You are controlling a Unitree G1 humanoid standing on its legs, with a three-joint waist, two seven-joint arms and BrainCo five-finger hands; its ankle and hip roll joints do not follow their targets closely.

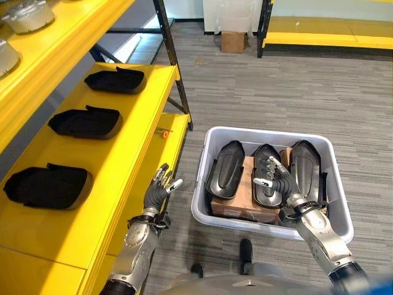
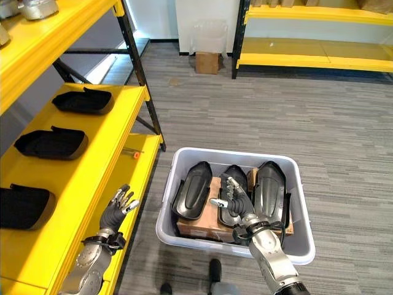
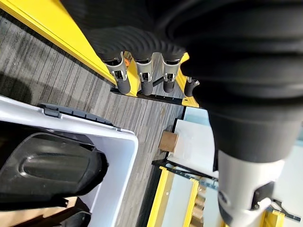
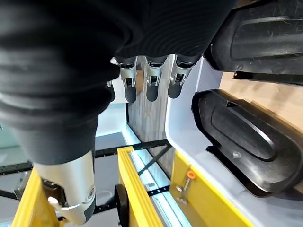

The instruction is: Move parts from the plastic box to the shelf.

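A pale grey plastic box (image 1: 202, 209) stands on the floor to the right of the yellow shelf (image 1: 132, 160). Three black moulded parts lie in it on cardboard: a left part (image 1: 225, 169), a middle part (image 1: 265, 158) and a right part (image 1: 305, 163). My right hand (image 1: 279, 182) hovers open just over the middle part, fingers straight (image 4: 149, 78), holding nothing. My left hand (image 1: 158, 190) is open and empty beside the shelf's front edge. Three more black parts (image 1: 85, 123) lie in a row on the shelf.
A brown cardboard piece (image 1: 245, 190) lies under the parts in the box. Silver parts (image 1: 27, 15) sit on the upper shelf level. A small orange item (image 1: 164, 133) rests on the lower ledge. A cardboard carton (image 1: 233, 41) and another yellow rack (image 1: 325, 37) stand far off.
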